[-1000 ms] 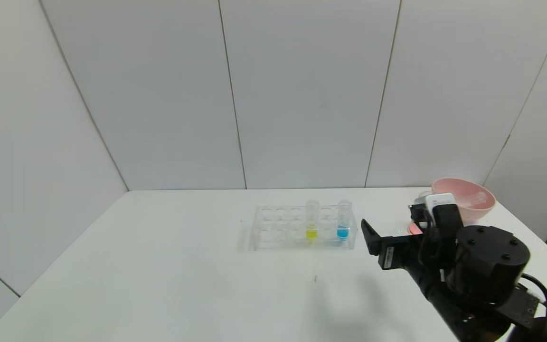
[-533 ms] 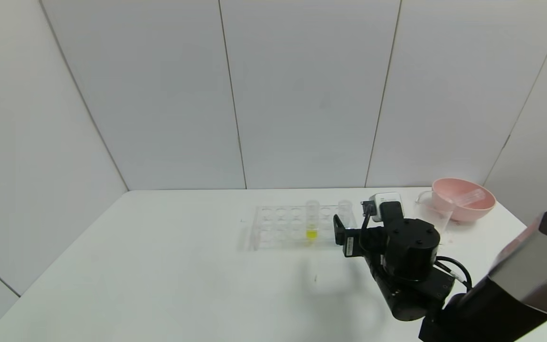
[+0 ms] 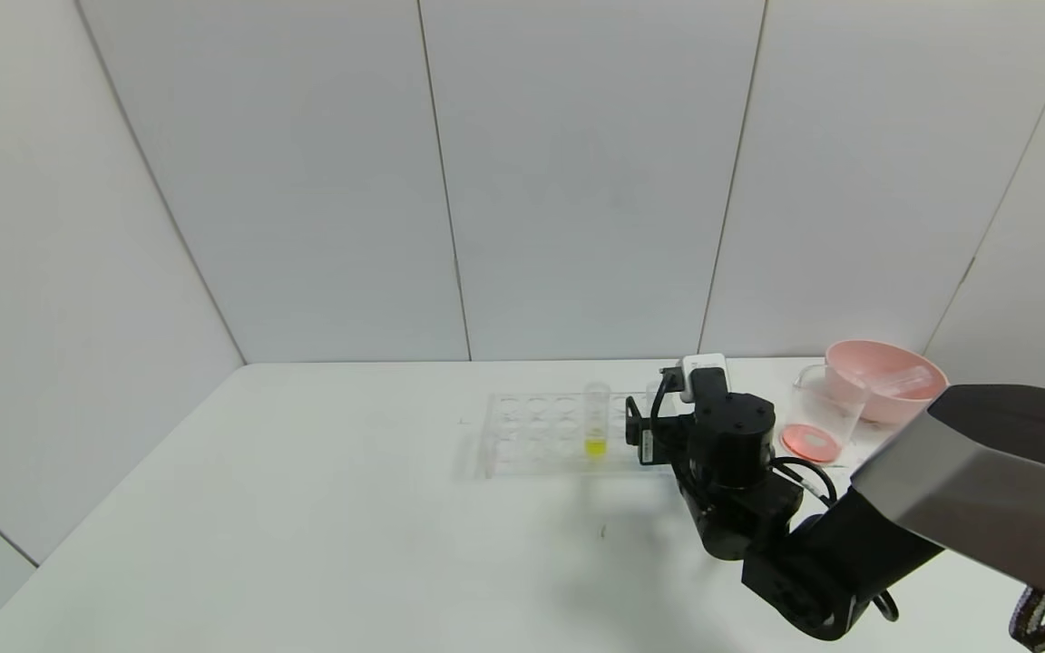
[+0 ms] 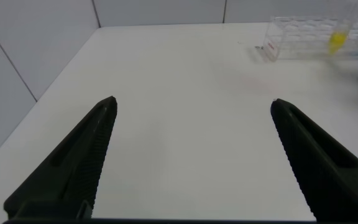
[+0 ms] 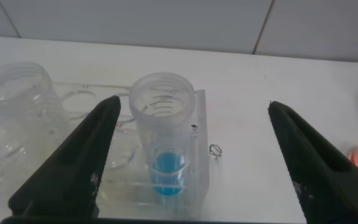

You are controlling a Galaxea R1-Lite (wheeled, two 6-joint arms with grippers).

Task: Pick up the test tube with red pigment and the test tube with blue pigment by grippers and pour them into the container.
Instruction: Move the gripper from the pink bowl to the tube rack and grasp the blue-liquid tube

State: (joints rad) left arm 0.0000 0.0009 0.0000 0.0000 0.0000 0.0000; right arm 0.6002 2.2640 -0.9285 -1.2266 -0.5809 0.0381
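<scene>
- Right gripper (image 5: 194, 162) has swung over from beside the container (image 3: 820, 415) to the tube rack (image 3: 568, 433), fingers spread wide, holding nothing.
- Blue pigment tube (image 5: 165, 144) stands in the rack's end hole, sitting closer to one finger, so I'd centre it before squeezing.
- Grab below the threaded rim, then lift straight up so the yellow tube (image 3: 595, 419) isn't bumped.
- Left gripper (image 4: 191, 155) is parked, also spread wide, over bare counter (image 3: 305, 508).

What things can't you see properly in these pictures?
- Blue tube: hidden in the head view behind the right gripper, whose open fingers flank it in the right wrist view.
- Left gripper: absent from the head view.
- Beaker: whether its red bottom is liquid, unclear.
- Pink bowl: contents unclear.
</scene>
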